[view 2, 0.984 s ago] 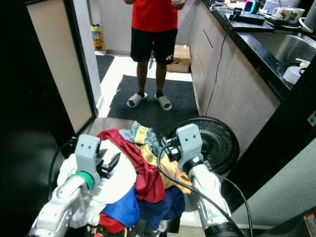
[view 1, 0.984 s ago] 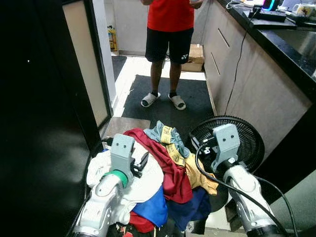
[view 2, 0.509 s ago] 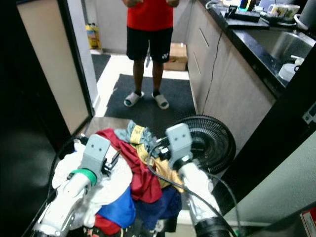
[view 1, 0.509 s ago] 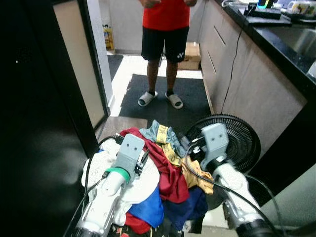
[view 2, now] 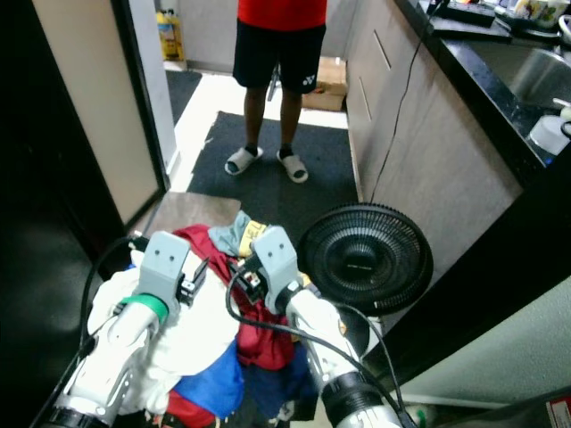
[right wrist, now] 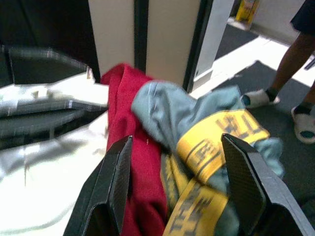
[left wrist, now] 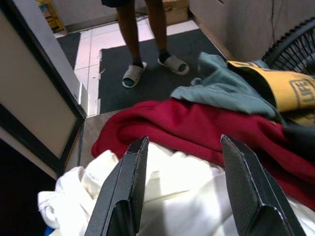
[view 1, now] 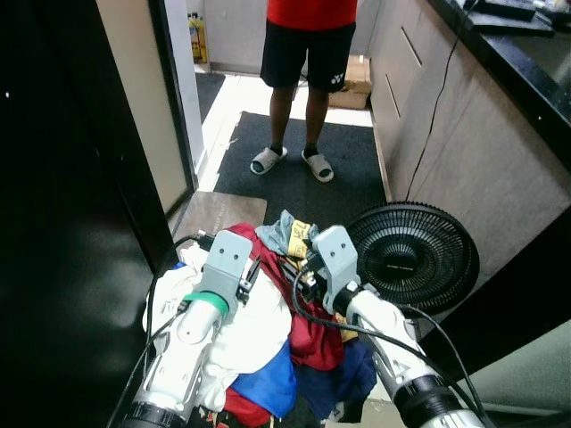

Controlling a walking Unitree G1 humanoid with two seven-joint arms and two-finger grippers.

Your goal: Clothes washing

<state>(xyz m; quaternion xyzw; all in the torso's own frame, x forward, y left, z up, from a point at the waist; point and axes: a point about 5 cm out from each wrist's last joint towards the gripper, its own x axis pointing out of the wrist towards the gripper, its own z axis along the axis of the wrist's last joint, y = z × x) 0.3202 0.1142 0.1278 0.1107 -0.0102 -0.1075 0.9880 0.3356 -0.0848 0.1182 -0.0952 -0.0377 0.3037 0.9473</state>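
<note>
A big pile of clothes (view 1: 268, 348) sits low in front of the robot, right beside a black fan (view 1: 412, 257) on the floor. The pile has a white cloth (left wrist: 187, 196), a red cloth (left wrist: 197, 130), a gray-blue cloth (right wrist: 170, 110) with yellow bands (right wrist: 216, 140), and some blue cloth (view 1: 268, 383).

The left claw (left wrist: 184, 189) hangs over the white cloth, near the red one. Its two black fingers (left wrist: 123, 196) are wide apart and hold nothing.

The right claw (right wrist: 172, 184) hangs over the red cloth and the yellow bands. Its fingers (right wrist: 243, 184) are wide apart too, with nothing between them.

A person (view 1: 308, 53) in a red shirt, black shorts and sandals stands on a dark mat (view 1: 294, 178) past the pile. A long counter (view 2: 500, 80) runs along the robot's right.
</note>
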